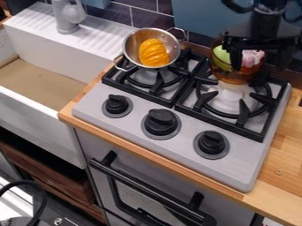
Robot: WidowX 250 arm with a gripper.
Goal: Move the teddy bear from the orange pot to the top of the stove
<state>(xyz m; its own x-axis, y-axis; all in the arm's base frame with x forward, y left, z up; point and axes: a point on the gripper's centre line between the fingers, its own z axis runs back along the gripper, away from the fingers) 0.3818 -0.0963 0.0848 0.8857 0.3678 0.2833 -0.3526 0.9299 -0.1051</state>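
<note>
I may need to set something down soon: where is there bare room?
Bare: the wooden counter at the picture's right, along the stove; ribbed drainboard between faucet and metal pan. Crowded: the stove's back, with the pan and orange pot, gripper at the pot.

Cropped by the top edge, a black robot arm (pixel 268 22), its dark lower end hard to make out. Partly hidden behind that end, the rim of the orange pot (pixel 234 78) and a pink thing (pixel 252 58) inside, too blurred to name, like the green thing (pixel 222 56) beside it. Partly covered by the pot and a steel pan (pixel 175 44), the stove's burners. Cut off at left, white sink (pixel 35 119) and black cable (pixel 36 186); at right, wooden counter (pixel 283 152); at bottom, oven door (pixel 141 187)
</note>
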